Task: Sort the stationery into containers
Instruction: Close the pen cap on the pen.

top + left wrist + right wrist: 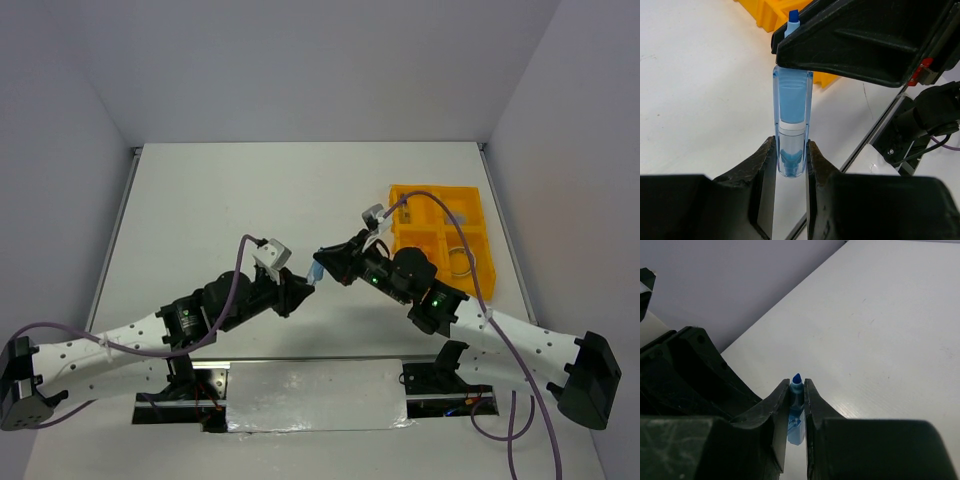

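Blue see-thru plastic marker (791, 107), left of yellow-orange four-compartment plastic tray (462, 189): left wrist cam shows us left claw (791, 155) clenched on its base; right wrist cam, right claw (797, 390) pinching its tip. White counter (220, 200), pale walls (300, 60).

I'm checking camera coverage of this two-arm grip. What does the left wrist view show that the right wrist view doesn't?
Left wrist only: the left end effector pinching the blue marker's base, the yellow tray. Right wrist only: the wall beyond the table. Both: the marker's translucent barrel, its tip clamped in the right end effector.
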Controlling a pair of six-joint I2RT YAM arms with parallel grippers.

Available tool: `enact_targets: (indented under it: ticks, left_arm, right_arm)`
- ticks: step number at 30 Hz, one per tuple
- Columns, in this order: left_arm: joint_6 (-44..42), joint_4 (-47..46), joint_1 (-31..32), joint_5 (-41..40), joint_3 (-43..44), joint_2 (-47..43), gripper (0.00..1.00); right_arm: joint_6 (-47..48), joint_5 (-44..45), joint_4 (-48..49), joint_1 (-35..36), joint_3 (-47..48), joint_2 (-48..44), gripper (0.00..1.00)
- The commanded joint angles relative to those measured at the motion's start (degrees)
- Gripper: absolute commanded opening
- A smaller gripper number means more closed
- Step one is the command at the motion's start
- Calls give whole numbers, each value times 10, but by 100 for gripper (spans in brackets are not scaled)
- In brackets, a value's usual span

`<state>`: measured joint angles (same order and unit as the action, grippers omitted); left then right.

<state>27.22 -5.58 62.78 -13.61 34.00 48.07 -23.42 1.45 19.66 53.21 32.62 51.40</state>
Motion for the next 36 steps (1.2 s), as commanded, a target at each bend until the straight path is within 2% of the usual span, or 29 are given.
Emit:
enact_targets:
  ticks: [1, 4, 6, 7, 9, 10, 11, 12, 13, 18, 23, 24, 26, 27, 31, 34, 35, 36]
  left_arm:
    - [5, -14, 0, -5, 31, 3, 0]
    - [5, -7, 0, -9, 39, 3, 0]
    - [6, 1, 0, -12, 44, 4, 10]
    - [6, 10, 0, -15, 48, 4, 29]
    - [6, 19, 0, -22, 52, 4, 54]
    - [9, 25, 0, -37, 55, 2, 81]
    - [12, 38, 0, -43, 56, -3, 93]
    - [12, 43, 0, -48, 56, -5, 99]
    - [11, 44, 0, -51, 53, -9, 99]
    - [12, 21, 0, -32, 26, -25, 95]
    - [14, -30, 0, 9, -6, -43, 83]
    - [13, -45, 0, 23, -20, -49, 74]
    - [11, -82, 0, 51, -37, -67, 65]
    - [13, -113, 0, 72, -50, -78, 55]
    - [15, -160, 0, 88, -75, -104, 34]
    - [18, -179, 0, 82, -85, -116, 9]
    - [20, -187, 0, 83, -93, -120, 4]
    - [22, -195, 0, 83, -97, -122, 4]
  right_arm:
    - [20, -36, 13, 10, 30, 12, 11]
    - [28, -44, 16, 15, 31, 17, 0]
    - [38, -52, 14, 15, 32, 17, 0]
    - [40, -52, 11, 16, 36, 15, 0]
    - [47, -55, -3, 16, 40, 11, 0]
    - [49, -51, -10, 18, 44, 6, 0]
    - [50, -48, -17, 18, 50, 3, 0]
    - [50, -31, -36, 16, 54, -2, 0]
    - [49, -18, -49, 18, 63, -5, 0]
    - [19, 35, -100, 16, 83, -14, 0]
    - [16, -4, -97, 15, 91, -11, 0]
    - [13, -8, -96, 16, 90, -9, 0]
    - [3, -36, -86, 16, 86, -9, 0]
    - [2, -50, -65, 16, 76, -9, 0]
    - [-11, -101, -10, 16, 51, -16, 0]
    - [-21, -133, 34, 15, 32, -25, 0]
    - [-23, -150, 53, 16, 27, -27, 0]
    - [-26, -156, 60, 16, 25, -26, 0]
